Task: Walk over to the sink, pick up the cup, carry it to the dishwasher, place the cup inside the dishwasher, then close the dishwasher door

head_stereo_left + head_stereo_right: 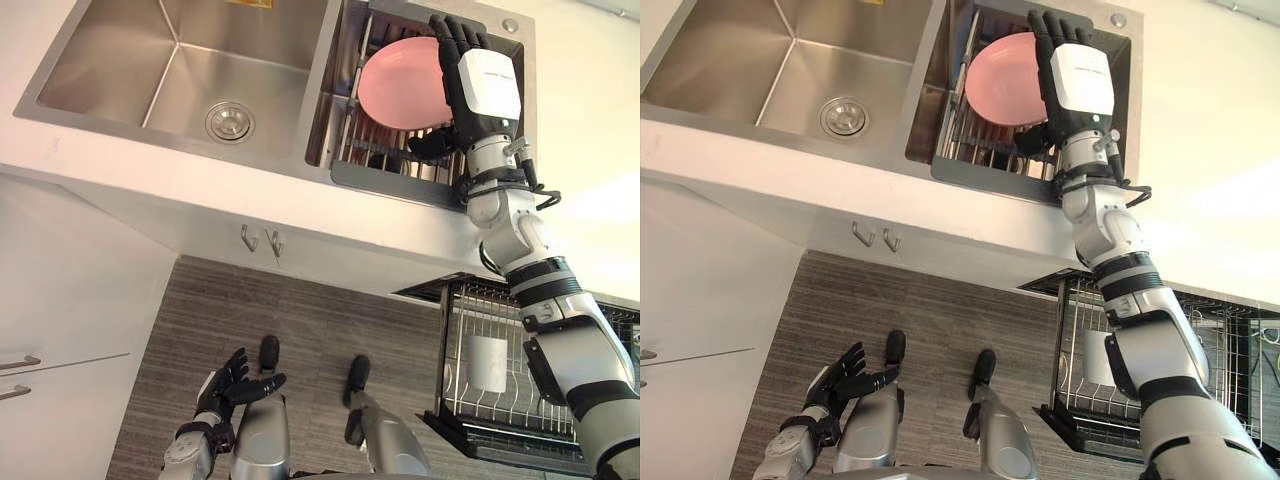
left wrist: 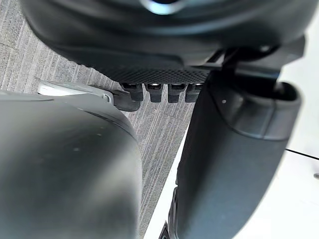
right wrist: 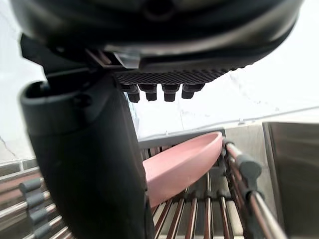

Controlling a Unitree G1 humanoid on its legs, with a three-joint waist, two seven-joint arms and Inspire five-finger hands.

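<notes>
Right hand, fingers straight, is at the right edge of a pink plate in the sink rack; left hand hangs open; eye views show a white cup in the dishwasher basket

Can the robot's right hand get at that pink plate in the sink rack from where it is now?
Probably yes. The right hand is spread open at the right edge of the pink plate, which leans in the wire rack beside the sink basin. Nothing lies between hand and plate, so closing the fingers looks feasible.
</notes>
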